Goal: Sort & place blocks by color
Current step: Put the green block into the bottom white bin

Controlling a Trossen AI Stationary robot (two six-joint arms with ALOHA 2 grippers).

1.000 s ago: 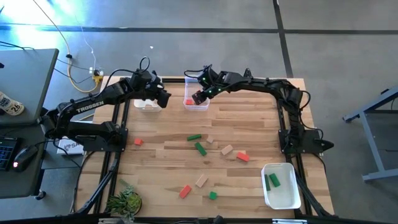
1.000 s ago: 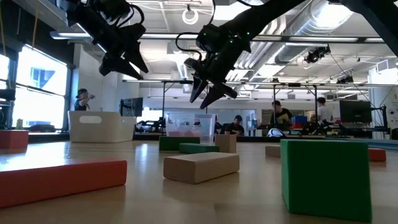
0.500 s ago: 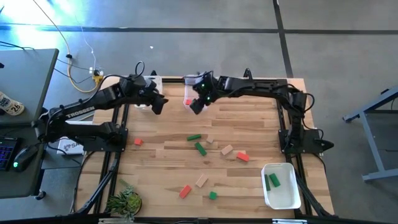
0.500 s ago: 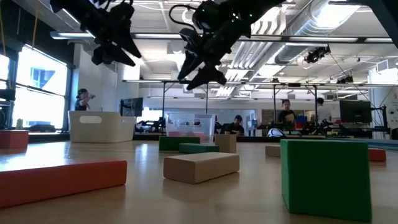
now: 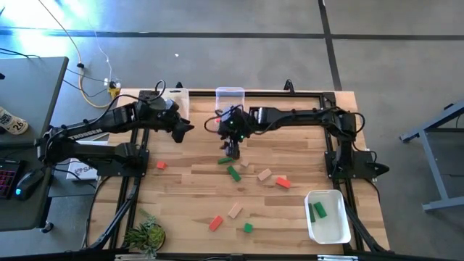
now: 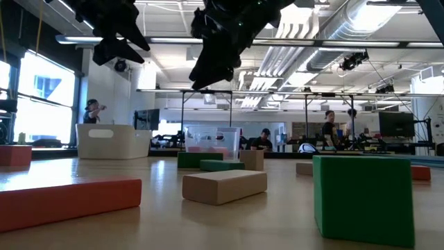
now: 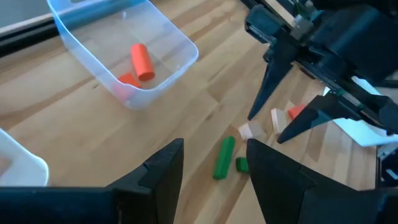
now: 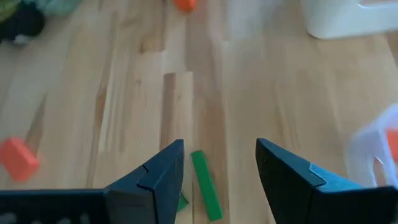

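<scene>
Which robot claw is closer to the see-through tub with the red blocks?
The right claw, just in front of the clear tub. The left claw hangs farther off to its side.

Light wood-plank table (image 5: 290,145) with a black frame around it. Clear plastic tub (image 5: 230,96) sits at the far edge in the middle, a white tub (image 5: 176,95) just left of it, and another white tub (image 5: 328,225) down in the near right corner. Little green potted plant (image 5: 145,235) at the near left corner. Off to the left there's a grey desk (image 5: 32,87) with a mouse (image 5: 26,183), plus yellow and white cables (image 5: 98,83) on the floor. A few people (image 6: 327,132) far back in the room.
</scene>
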